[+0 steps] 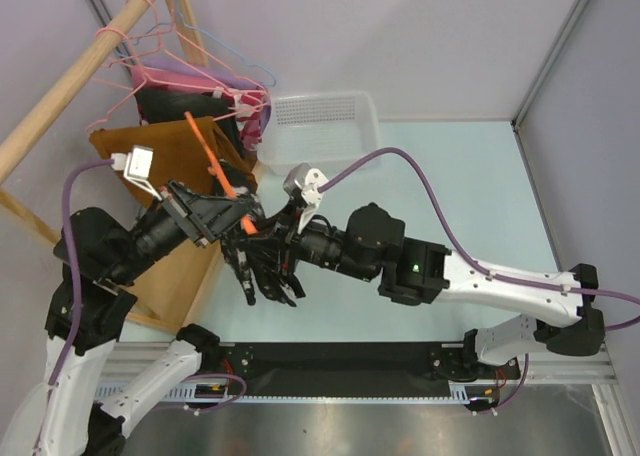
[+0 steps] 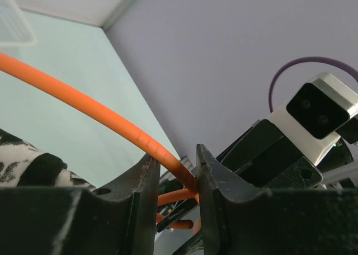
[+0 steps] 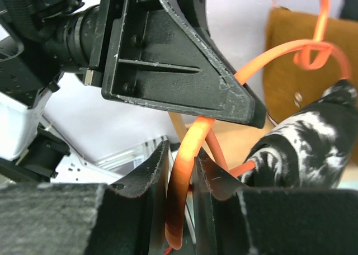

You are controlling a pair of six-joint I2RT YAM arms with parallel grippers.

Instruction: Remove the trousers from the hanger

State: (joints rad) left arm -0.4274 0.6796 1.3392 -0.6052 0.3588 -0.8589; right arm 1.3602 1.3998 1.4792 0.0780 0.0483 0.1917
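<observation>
An orange hanger (image 1: pixel 208 148) is held between both grippers at the middle left. The black trousers with white print (image 1: pixel 265 276) hang from it below the grippers. They also show in the left wrist view (image 2: pixel 28 165) and the right wrist view (image 3: pixel 305 140). My left gripper (image 1: pixel 232 221) has its jaws narrow around the hanger wire (image 2: pixel 84 101), which touches the right finger. My right gripper (image 1: pixel 262 238) is shut on the hanger wire (image 3: pixel 187 171). The rust-brown trousers (image 1: pixel 165 146) hang behind on the rack, also in the right wrist view (image 3: pixel 302 70).
A wooden rack bar (image 1: pixel 80 61) runs along the left with pink hangers (image 1: pixel 160 61), a blue hanger (image 1: pixel 240 66) and dark garments (image 1: pixel 190 101). A white mesh basket (image 1: pixel 330 126) stands at the back. The rack's wooden frame (image 1: pixel 190 276) is below my left gripper.
</observation>
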